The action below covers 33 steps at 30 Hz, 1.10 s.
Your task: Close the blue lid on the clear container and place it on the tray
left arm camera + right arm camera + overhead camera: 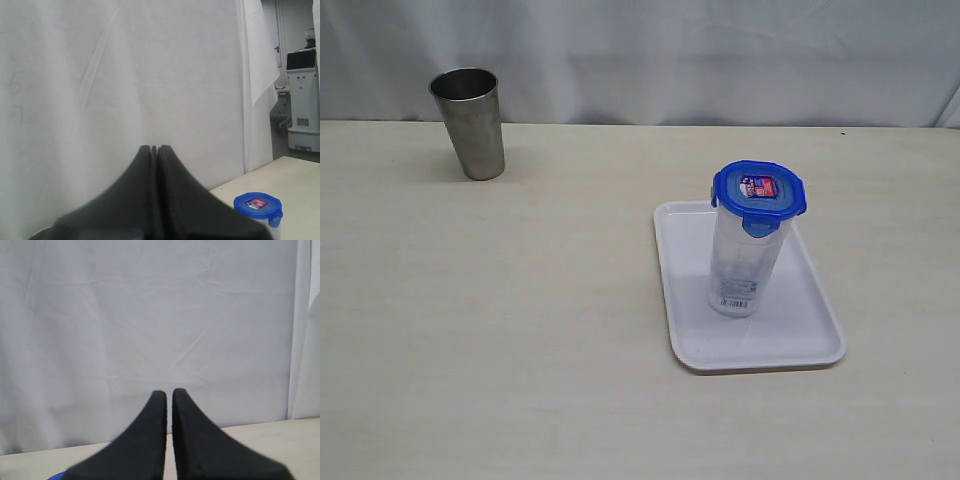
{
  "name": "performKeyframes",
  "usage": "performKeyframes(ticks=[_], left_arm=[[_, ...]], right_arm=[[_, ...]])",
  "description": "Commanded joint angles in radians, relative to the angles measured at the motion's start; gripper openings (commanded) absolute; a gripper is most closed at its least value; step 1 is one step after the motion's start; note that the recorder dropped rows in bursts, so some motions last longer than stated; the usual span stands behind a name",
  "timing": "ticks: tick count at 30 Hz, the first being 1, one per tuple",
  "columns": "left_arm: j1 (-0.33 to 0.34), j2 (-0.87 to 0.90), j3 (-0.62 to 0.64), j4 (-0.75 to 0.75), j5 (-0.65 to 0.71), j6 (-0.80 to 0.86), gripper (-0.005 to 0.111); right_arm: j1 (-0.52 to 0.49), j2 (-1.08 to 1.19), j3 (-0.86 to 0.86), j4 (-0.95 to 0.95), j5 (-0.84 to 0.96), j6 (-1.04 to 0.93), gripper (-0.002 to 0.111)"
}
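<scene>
Left pincer: black tips pressed flat together, nothing between them, pointed at the white curtain. Right pincer: same, tips together with only a hairline slit, holding nothing. Neither one shows in the exterior view, so both are well clear of the work.

Outward from there, exterior view:
- blue lid sits on top of the clear container, sticker side up, right of centre in the frame. The left wrist view also catches the lid past the pincer.
- the container stands upright on the tray, near the tray's middle, barcode sticker facing the camera.
- the tray lies flat on the desk, lower right of the frame.

Status, my read: lid on, container on tray, so both steps look done. Front flap looks folded down; I can't confirm all four are snapped. If anything is left, it's that check.

Contents:
- clear container: looks empty, nothing visible through the wall.
- tray: carries only the container.
- steel cup, upper left, well apart from the tray: upright, inside dark, can't tell what's in it.
</scene>
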Motion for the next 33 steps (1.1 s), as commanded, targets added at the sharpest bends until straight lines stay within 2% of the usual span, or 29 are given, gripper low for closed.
performKeyframes(ticks=[1, 4, 8, 10, 12, 14, 20, 23, 26, 28, 33], left_arm=[[0.003, -0.003, 0.004, 0.002, 0.001, -0.010, 0.000], [0.003, -0.003, 0.004, 0.000, 0.001, -0.010, 0.000], [-0.002, -0.003, 0.004, -0.111, -0.060, -0.010, 0.000], [-0.002, -0.003, 0.006, -0.236, -0.064, -0.003, 0.000], [-0.002, -0.003, 0.006, -0.429, -0.034, 0.072, 0.000], [0.000, -0.003, 0.008, -0.703, 0.006, 0.265, 0.000], [0.000, -0.003, 0.010, -1.412, 0.100, 1.079, 0.000], [0.000, -0.007, 0.010, -1.661, 0.154, 1.441, 0.000], [0.015, -0.035, 0.010, -1.725, 0.238, 1.655, 0.000], [0.048, -0.065, 0.012, -1.725, 0.284, 1.690, 0.000], [0.197, -0.173, 0.069, -1.725, 0.294, 1.693, 0.000]], right_arm=[[-0.001, -0.003, 0.006, -0.001, -0.007, 0.005, 0.004], [-0.001, -0.003, 0.006, -0.001, -0.007, 0.005, 0.004], [-0.001, -0.003, 0.006, -0.001, -0.007, 0.005, 0.004], [-0.001, -0.003, 0.006, -0.001, -0.007, 0.005, 0.004], [-0.001, -0.003, 0.006, -0.001, -0.007, 0.005, 0.004], [-0.001, -0.003, 0.006, -0.001, -0.007, 0.005, 0.004], [-0.001, -0.003, 0.006, -0.001, -0.007, 0.005, 0.004], [-0.001, -0.003, 0.006, -0.001, -0.007, 0.005, 0.004], [-0.001, -0.003, 0.006, -0.001, -0.007, 0.005, 0.004], [-0.001, -0.003, 0.006, -0.001, -0.007, 0.005, 0.004], [-0.001, -0.003, 0.006, -0.001, -0.007, 0.005, 0.004]])
